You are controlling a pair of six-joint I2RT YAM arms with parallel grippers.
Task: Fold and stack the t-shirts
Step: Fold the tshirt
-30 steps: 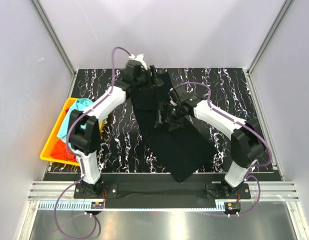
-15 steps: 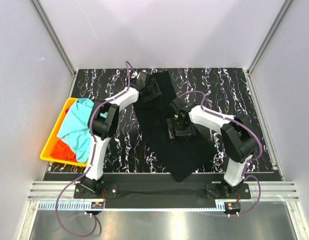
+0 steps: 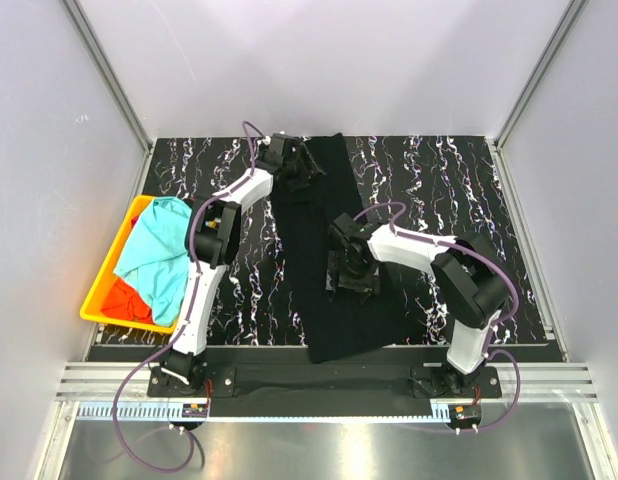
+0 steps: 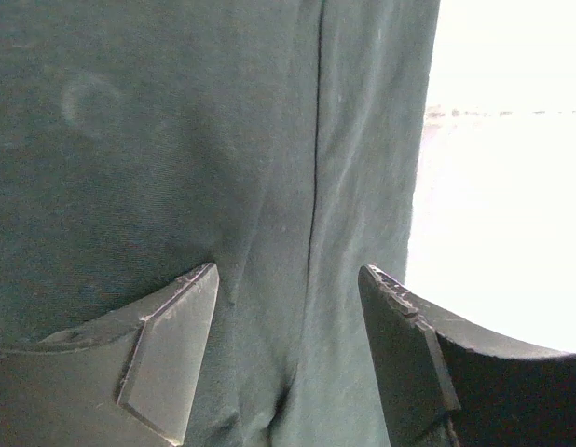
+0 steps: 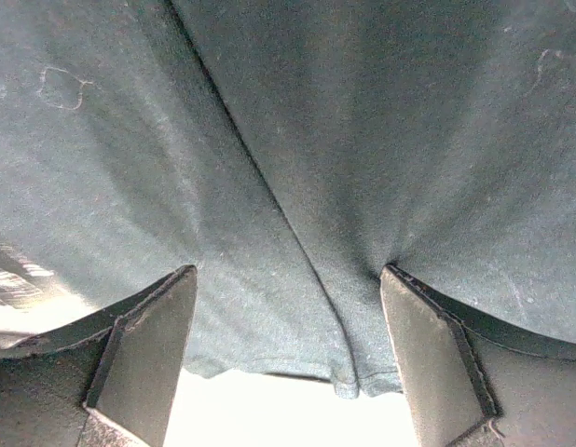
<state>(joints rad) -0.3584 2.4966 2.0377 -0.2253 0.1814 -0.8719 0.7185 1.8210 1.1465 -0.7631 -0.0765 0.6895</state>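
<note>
Plainly, left pincer [image 4: 288,272] and right pincer [image 5: 290,270] gape empty over black t-shirt [image 3: 314,300]; overhead, tips hidden.

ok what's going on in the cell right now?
Both arms are working on the black t-shirt, which lies as a long narrow strip on the table. The left claw is at its far end and the right claw is over its middle. Both are open, jaws spread over the cloth. A turquoise shirt and an orange-red shirt lie unfolded in the yellow bin at the left.
</note>
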